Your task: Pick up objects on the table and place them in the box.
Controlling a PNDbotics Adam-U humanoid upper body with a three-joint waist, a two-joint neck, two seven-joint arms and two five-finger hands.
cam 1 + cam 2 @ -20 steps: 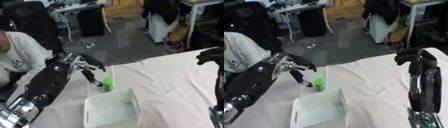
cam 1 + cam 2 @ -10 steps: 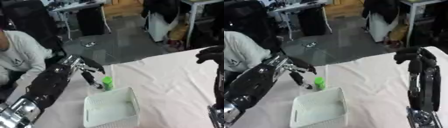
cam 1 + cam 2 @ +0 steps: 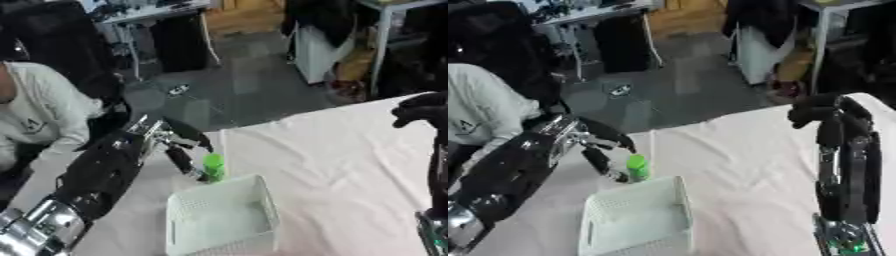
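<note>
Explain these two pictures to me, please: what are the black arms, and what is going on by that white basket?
Both pictures are taken at the same instant by two cameras set like eyes in a robot's head, looking down at its own work, so they are nearly alike. The black and silver arms are the robot's, steered by a person. Its left hand comes in from the left and reaches down beside a small green object standing on the table, which is covered in a pale cloth. The fingers are spread round it, but I cannot tell whether they are actually holding it yet. Just in front stands the white box, a mesh basket that looks empty. The right hand is raised at the right with its fingers curled, holding nothing. The job is to put things from the table into that box.
</note>
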